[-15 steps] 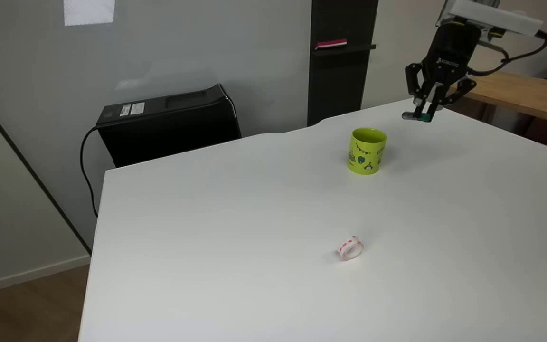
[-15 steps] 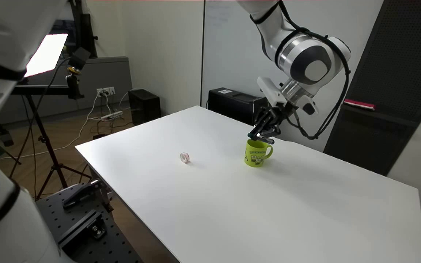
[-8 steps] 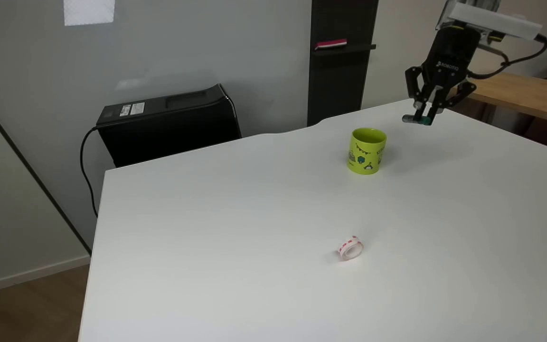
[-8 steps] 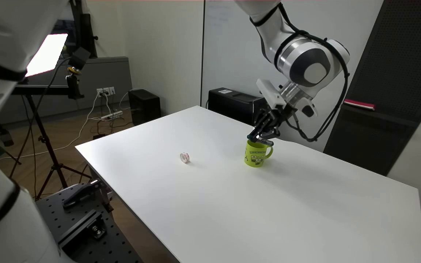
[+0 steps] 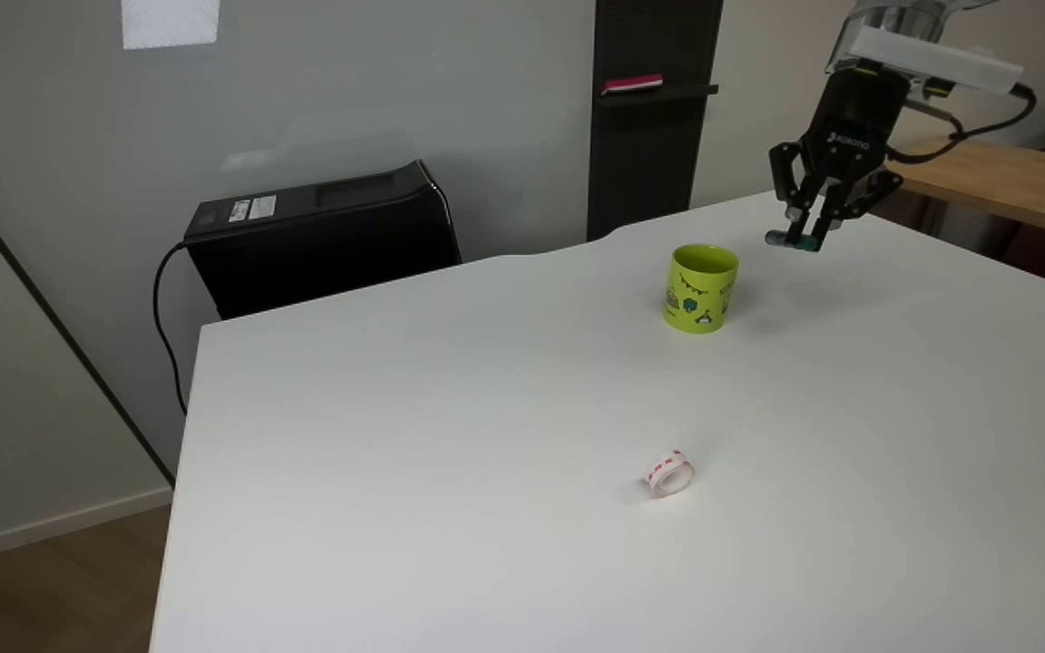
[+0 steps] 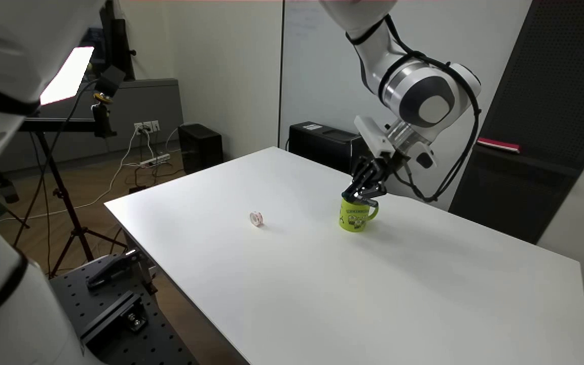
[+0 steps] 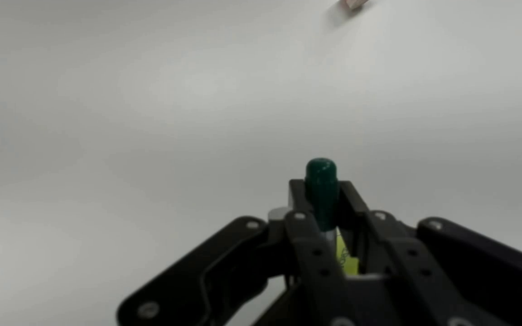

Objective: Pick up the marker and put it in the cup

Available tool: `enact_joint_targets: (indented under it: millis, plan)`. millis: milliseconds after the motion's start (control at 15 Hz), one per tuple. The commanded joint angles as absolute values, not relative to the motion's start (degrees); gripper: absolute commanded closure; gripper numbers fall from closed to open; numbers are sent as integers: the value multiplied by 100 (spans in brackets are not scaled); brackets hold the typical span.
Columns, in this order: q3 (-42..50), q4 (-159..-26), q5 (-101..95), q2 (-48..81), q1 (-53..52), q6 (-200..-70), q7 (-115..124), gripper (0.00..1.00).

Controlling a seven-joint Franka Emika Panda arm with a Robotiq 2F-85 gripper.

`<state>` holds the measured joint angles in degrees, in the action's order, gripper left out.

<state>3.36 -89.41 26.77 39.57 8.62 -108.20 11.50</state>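
Beyond the far edge of the white desk [image 5: 432, 453], near its left corner in an exterior view, shows a black box-like machine [image 5: 323, 238]. Rightward, well inside the desk's edges, sits a small roll of printed tape [image 5: 670, 475]. A little farther right, near the far edge, the yellow-green cup [image 5: 700, 292] stands upright. Trouble would start there, I judge: the marker [image 7: 321, 192] is held nearly level, so lowering it that way could leave it bridging the rim, or catch the side and tip the cup. Letting go too soon, off to one side, would drop it on the desk, where it could roll toward the far edge. Rightmost, over the desk and in line with the far right corner, hangs the gripper [image 5: 805, 239], beside the cup but not touching it. Its jaws are almost together, parted only by the marker's thickness, and pinch it at its green part; the wrist view shows the rounded green tip poking out beyond the grip. Nothing else visibly touches the jaws.
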Motion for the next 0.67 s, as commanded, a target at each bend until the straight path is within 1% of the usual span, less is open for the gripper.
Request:
enact_joint_targets:
  millis: [0,600]
  plan:
    - [241,-8300,2551,4293,866,-10598,1218,97]
    - [-56,-6606,2591,5496,907,-9925,1268,97]
